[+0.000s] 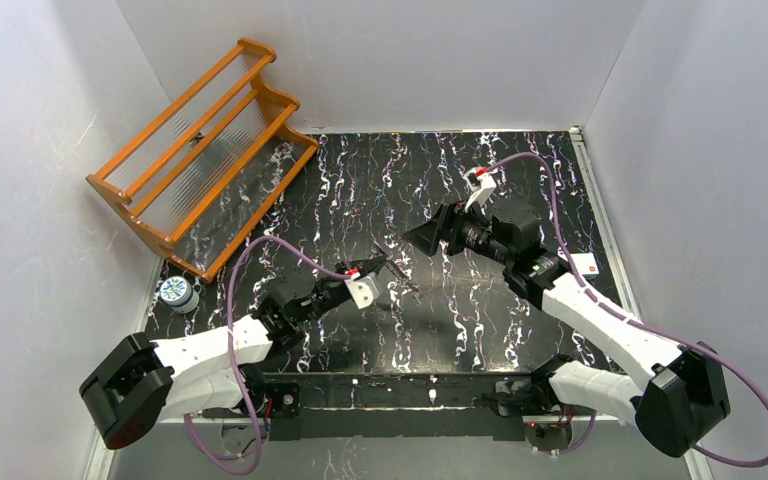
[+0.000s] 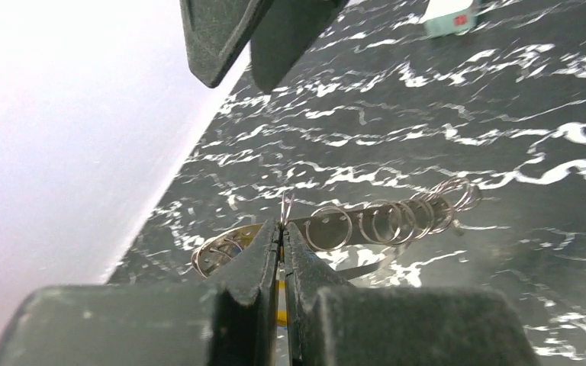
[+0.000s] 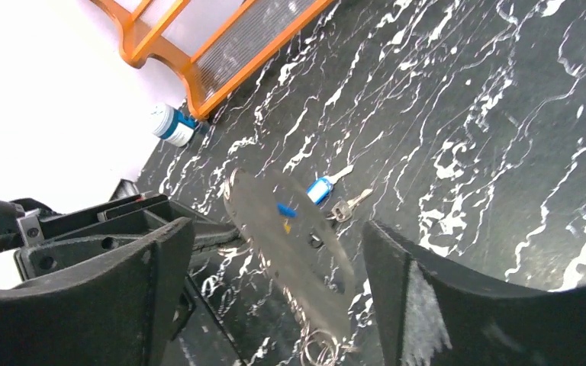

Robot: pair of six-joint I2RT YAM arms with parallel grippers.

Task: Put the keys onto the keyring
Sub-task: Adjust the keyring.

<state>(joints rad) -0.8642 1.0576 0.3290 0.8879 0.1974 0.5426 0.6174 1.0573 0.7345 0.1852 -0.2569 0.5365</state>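
The left gripper [image 2: 282, 229] is pinched tight on the keyring [image 2: 366, 223], a flat metal strip strung with wire loops, which juts past its fingertips above the table [image 2: 503, 91]. Facing it, the right gripper [image 3: 278, 236] gapes wide, holding nothing. Beyond the strip, a blue-headed key [image 3: 322, 187] and a plain metal key [image 3: 347, 207] lie side by side on the table.

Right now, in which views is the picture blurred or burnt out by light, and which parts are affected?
Left wrist view: the wall is burnt out to white and the left fingers look soft, while the rings on the keyring strip are fairly sharp. Right wrist view: the right fingers and the keyring strip are blurred, the keys beyond are sharper. Top view: evenly lit, sharp.
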